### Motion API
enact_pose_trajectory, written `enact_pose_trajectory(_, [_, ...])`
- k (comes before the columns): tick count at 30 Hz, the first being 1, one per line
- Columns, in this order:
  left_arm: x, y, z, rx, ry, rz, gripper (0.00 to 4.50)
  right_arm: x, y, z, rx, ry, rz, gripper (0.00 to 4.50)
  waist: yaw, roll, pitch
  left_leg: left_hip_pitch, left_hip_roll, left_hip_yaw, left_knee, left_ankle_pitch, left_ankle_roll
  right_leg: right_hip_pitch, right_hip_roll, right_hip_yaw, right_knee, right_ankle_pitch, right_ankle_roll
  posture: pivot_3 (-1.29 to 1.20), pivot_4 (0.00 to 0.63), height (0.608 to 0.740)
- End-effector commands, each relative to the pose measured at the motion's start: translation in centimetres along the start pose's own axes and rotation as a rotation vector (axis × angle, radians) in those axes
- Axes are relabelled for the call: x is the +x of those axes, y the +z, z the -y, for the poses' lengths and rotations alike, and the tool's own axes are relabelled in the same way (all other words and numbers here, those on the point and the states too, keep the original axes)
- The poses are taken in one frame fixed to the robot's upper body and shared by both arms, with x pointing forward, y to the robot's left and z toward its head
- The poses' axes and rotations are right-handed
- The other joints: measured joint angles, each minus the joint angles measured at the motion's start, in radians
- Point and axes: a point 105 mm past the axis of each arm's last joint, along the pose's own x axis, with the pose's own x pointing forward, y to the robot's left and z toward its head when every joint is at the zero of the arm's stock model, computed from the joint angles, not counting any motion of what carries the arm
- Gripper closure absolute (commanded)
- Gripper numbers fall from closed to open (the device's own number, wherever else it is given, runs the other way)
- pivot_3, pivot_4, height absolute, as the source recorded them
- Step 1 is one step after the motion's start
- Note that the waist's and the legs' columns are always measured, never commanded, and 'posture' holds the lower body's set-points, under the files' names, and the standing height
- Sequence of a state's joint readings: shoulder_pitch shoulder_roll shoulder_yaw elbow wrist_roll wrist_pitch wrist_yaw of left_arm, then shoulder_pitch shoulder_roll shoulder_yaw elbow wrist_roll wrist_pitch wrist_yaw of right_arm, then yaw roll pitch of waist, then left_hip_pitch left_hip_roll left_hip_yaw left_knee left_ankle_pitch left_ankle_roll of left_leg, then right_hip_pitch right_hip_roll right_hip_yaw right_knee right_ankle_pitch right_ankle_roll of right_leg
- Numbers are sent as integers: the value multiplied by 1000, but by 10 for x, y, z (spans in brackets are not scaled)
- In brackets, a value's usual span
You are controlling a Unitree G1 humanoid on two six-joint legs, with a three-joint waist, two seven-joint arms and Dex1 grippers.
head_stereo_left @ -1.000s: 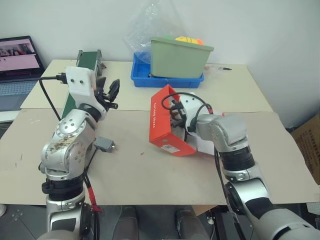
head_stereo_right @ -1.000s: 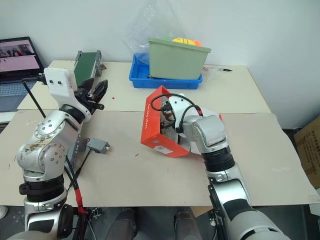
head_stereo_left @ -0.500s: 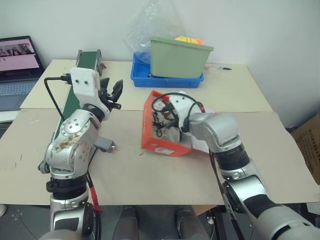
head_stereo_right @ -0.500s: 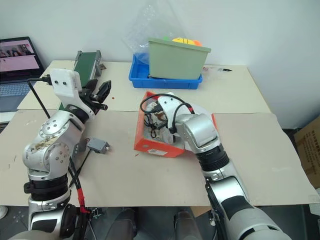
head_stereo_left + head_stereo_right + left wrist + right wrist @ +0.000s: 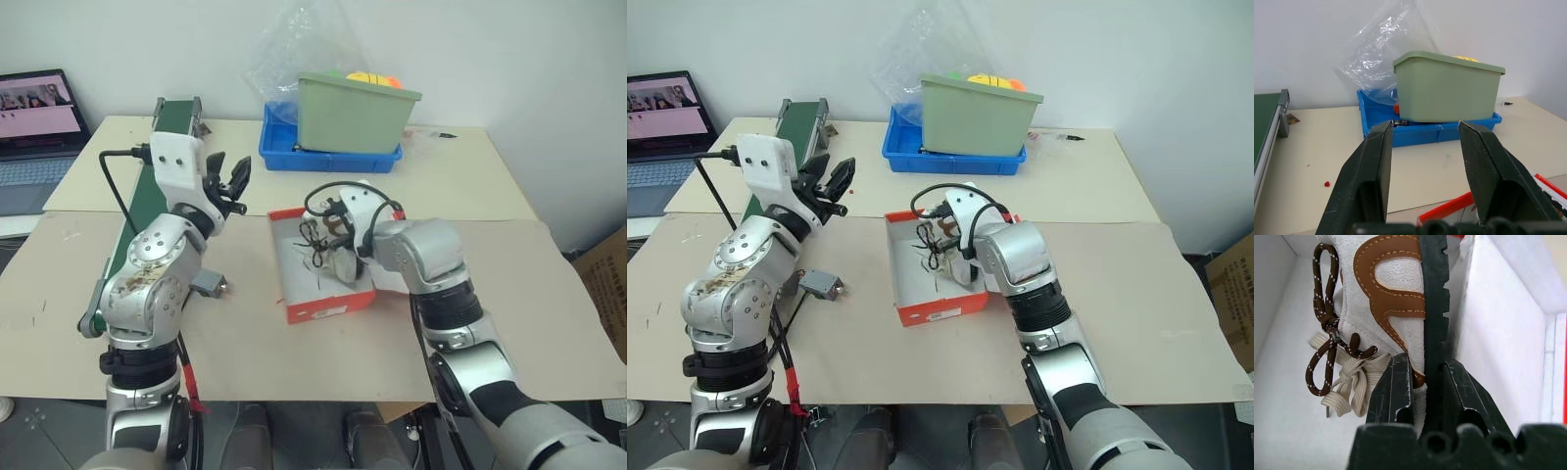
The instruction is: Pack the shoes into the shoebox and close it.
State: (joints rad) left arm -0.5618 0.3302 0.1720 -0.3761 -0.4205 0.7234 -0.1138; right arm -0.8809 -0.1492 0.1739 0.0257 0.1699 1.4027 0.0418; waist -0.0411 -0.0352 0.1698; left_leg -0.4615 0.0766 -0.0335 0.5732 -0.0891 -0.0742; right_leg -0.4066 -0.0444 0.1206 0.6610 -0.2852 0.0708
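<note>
Shoe held inside the open shoebox by the right tool; left tool idle at nine o'clock.

The left tool point(image 5: 227, 182) hovers above the table point(image 5: 549, 294), its fingers spread and empty, well apart from the shoebox point(image 5: 323, 311) lying toward three o'clock of it. The shoebox sits open side up, its long axis running roughly twelve to six. Inside it, toward its three o'clock wall, the right tool point(image 5: 1425, 382) is clenched on the sole edge of a shoe point(image 5: 1396, 298), laces trailing on the white floor. The right arm looks clearly nearer, so setting the shoe down likely falls to it. A second shoe cannot be made out.
</note>
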Motion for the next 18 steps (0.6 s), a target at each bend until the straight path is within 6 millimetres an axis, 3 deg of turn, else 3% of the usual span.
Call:
enact_pose_trajectory(1, [1,16,1,22,-14,53,2239,-6,-6,9,20,-60,3,4142,1,0,0,0,0,0,0,0,0,0,0,0,0,0,0,0,150,740])
enact_pose_trajectory(9, [9,14,10,26,-78,23,2239,-9,-22,5,39,-71,-12,4142,0,0,0,0,0,0,0,0,0,0,0,0,0,0,0,0,150,740])
enact_pose_trajectory(11, [12,16,11,24,-85,27,2167,-9,-21,4,42,-61,-2,3144,0,0,0,0,0,0,0,0,0,0,0,0,0,0,0,0,150,740])
enact_pose_trajectory(14, [13,17,11,24,-88,28,2167,-11,-13,3,59,-49,29,2182,-1,0,0,0,0,0,0,0,0,0,0,0,0,0,0,0,150,740])
enact_pose_trajectory(18, [13,16,10,24,-88,29,2167,-23,14,2,61,-26,122,831,-2,0,0,0,0,0,0,0,0,0,0,0,0,0,0,0,150,740])
